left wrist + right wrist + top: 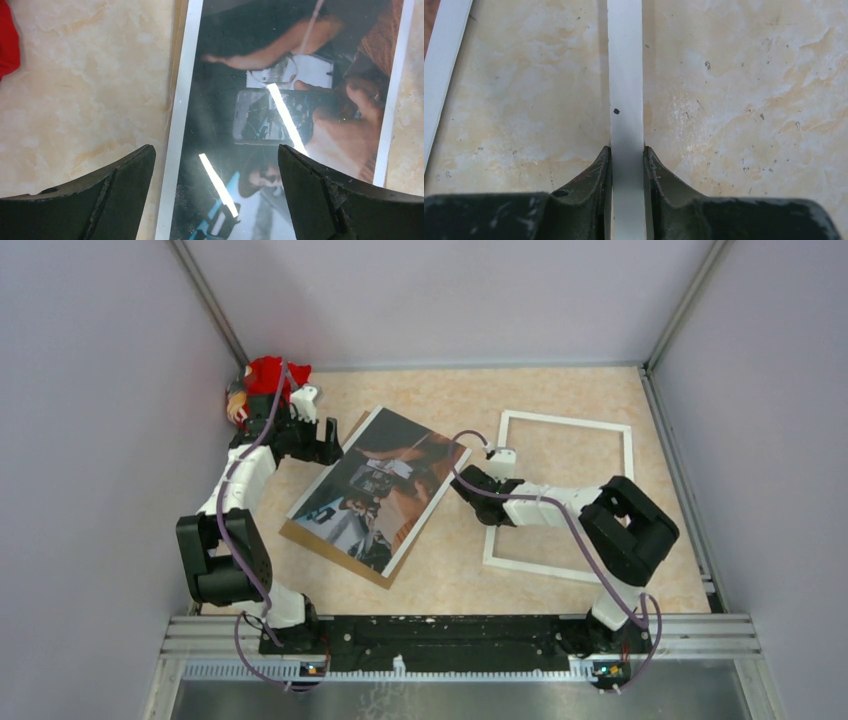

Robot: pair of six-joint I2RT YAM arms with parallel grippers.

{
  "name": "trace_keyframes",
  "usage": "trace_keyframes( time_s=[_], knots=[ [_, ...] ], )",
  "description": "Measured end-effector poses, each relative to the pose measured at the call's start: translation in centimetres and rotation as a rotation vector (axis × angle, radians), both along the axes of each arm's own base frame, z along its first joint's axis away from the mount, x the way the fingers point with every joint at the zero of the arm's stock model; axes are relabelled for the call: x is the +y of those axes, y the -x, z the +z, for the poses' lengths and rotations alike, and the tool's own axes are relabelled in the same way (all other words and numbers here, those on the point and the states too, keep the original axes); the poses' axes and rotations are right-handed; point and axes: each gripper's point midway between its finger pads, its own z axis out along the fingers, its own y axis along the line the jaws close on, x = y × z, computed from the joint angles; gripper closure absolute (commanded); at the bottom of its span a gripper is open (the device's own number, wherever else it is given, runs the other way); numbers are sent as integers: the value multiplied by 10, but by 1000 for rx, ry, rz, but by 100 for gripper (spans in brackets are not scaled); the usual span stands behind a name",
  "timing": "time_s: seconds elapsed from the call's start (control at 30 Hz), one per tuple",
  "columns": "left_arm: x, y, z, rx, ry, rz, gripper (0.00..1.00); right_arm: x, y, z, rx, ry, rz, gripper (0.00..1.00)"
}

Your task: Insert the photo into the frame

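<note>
The frame (pixel 565 421) is being covered along its 9 o'clock side by the right arm (pixel 545 508). The backing board (pixel 318 545) is being mostly hidden under the photo (pixel 375 490) (only a brown sliver is being left showing). The red object (pixel 268 373) at 10 o'clock is being partly masked by the left arm (pixel 245 475).

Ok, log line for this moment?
left pincer: open over photo | right pincer: shut on frame bar | photo: on brown board, outside frame

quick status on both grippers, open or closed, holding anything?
Left gripper: open, holding nothing, over the photo.
Right gripper: closed on a rail of the frame.
</note>
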Motion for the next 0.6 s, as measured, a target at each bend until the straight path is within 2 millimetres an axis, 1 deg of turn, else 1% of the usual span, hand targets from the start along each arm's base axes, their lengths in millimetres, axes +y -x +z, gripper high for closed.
trace_keyframes(
  time_s=[0.17, 0.2, 0.27, 0.33, 0.47, 0.6],
  knots=[
    [-8, 3, 1, 5, 37, -26, 1, 7, 7, 2, 39, -38, 34, 100],
    [-10, 4, 0, 7, 51, -33, 1, 8, 9, 5, 45, -48, 42, 100],
    [-17, 8, -4, 21, 86, -48, 1, 11, 13, 19, 45, -84, 59, 100],
    [-22, 14, -11, 46, 117, -61, 1, 16, 14, 38, 31, -130, 75, 100],
    [-33, 22, -25, 103, 179, -83, 1, 37, 11, 91, -23, -268, 114, 100],
    [-41, 26, -26, 115, 210, -103, 1, 55, 11, 140, -75, -413, 152, 100]
  ],
)
